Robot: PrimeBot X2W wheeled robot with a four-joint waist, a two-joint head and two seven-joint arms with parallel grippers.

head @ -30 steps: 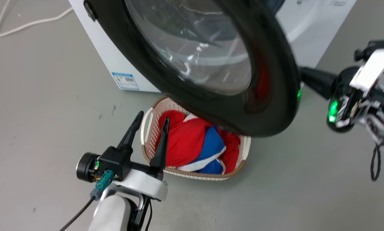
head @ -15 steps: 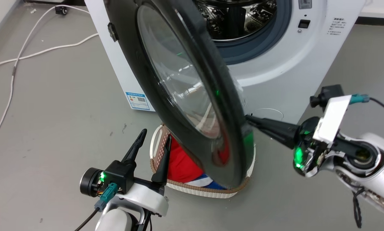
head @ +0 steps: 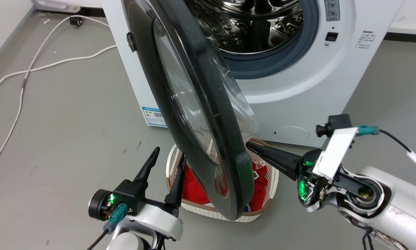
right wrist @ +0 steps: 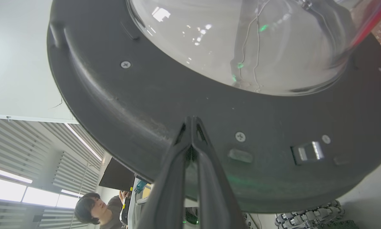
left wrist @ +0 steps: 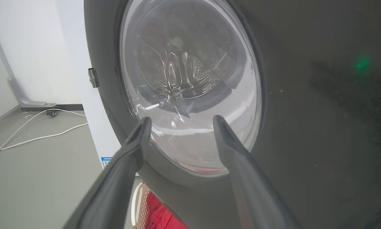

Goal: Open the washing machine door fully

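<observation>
The washing machine (head: pixel 333 80) stands white at the top of the head view, its steel drum (head: pixel 249 24) exposed. The washing machine door (head: pixel 211 104) stands swung out on its left hinge, nearly edge-on to the head camera. My right gripper (head: pixel 251 146) is shut, holding nothing. Its tips touch the inner black rim of the door (right wrist: pixel 114 95) just below the glass bowl, as the right wrist view shows my right gripper (right wrist: pixel 191 120). My left gripper (head: pixel 169 154) is open on the outer side of the door (left wrist: pixel 305 111), apart from it.
A white and brown laundry basket (head: pixel 194 208) with red and blue clothes sits on the floor under the door's lower edge. White cables (head: pixel 37 66) trail over the grey floor at left. A person (right wrist: pixel 91 210) shows low in the right wrist view.
The door has swung further out, from facing the head camera to nearly edge-on, and my right gripper followed on its inner side. The head camera has risen. My left gripper stayed open.
</observation>
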